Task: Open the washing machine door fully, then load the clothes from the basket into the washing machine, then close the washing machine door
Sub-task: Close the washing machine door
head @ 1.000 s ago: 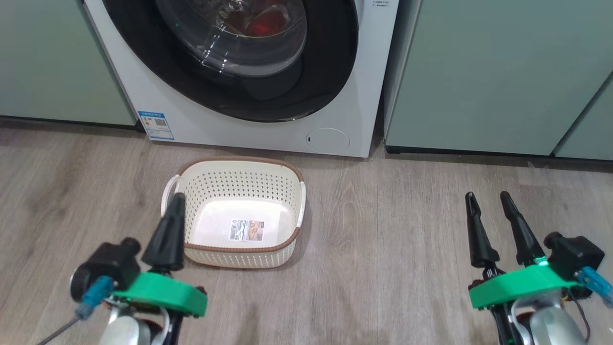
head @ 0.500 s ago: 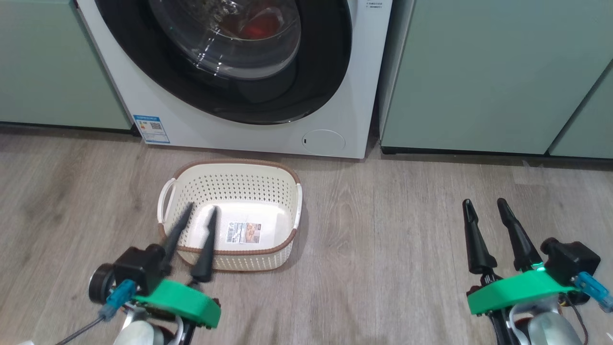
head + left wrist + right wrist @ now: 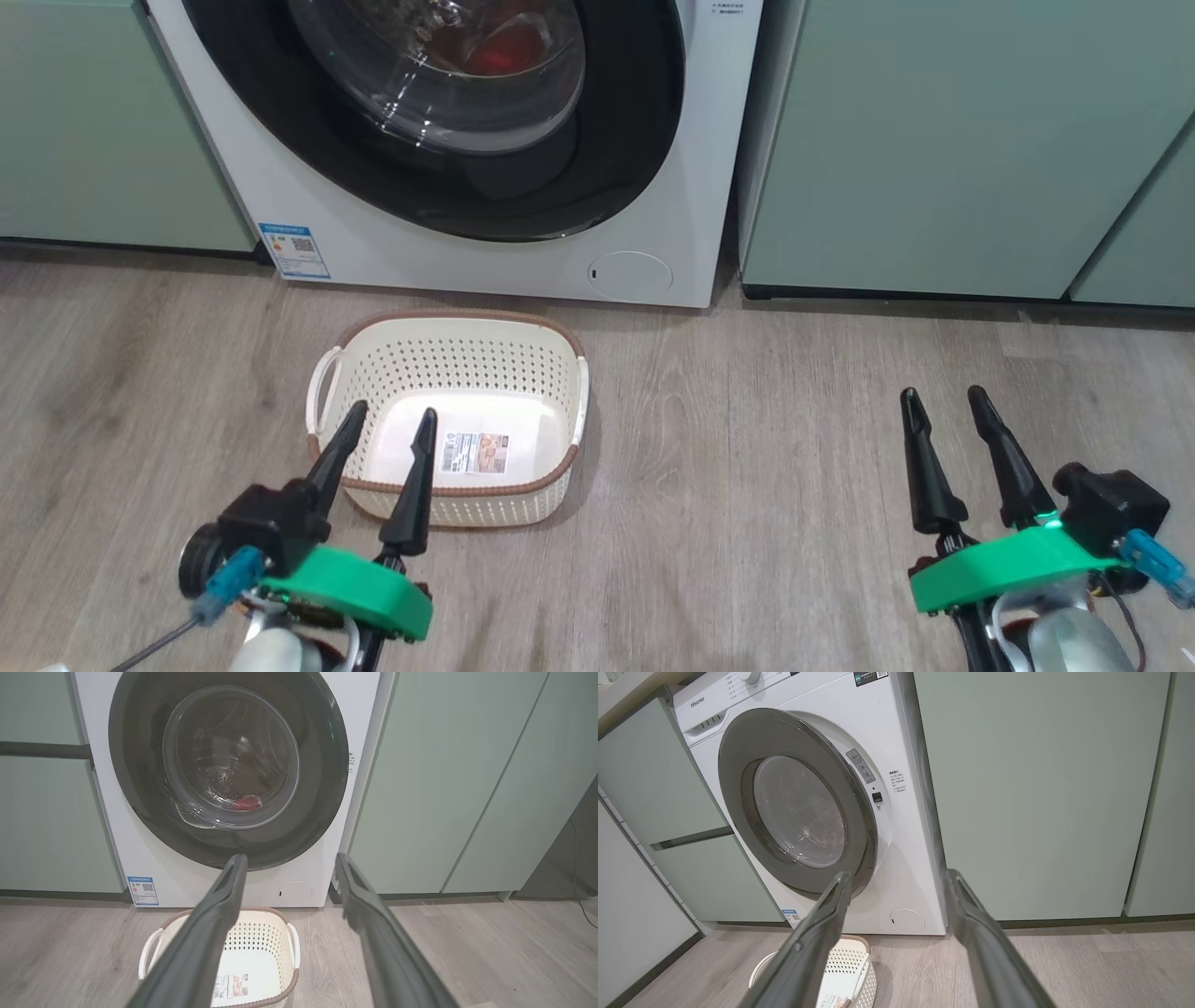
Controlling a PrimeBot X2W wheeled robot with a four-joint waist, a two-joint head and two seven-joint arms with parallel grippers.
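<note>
R1: Moved since a second ago: left gripper (image 3: 393, 411). Fingers were pressed together then; now they stand wide apart with nothing between them, and they overlap the near-left rim of the basket (image 3: 457, 315) in the head view. Right gripper (image 3: 941, 393) unchanged: fingers apart, empty, well above the floor (image 3: 794, 467).

R2: Task status?

R1: Basket holds only its label (image 3: 474, 452). Red garment (image 3: 245, 803) shows through the glass, low in the drum. White garment not made out. Washing machine door (image 3: 229, 765) stands ajar.

R2: Remaining?

R1: Judgement: loading appears done, closing does not. The latch has not caught. Pushing the door shut remains.

R2: Surroundings, obstructions?

R1: Pale green cabinets (image 3: 934, 140) flank the machine on both sides. Basket stands on the floor just in front of the door, likely in its swing path if opened further. Both grippers are well back from the door.
</note>
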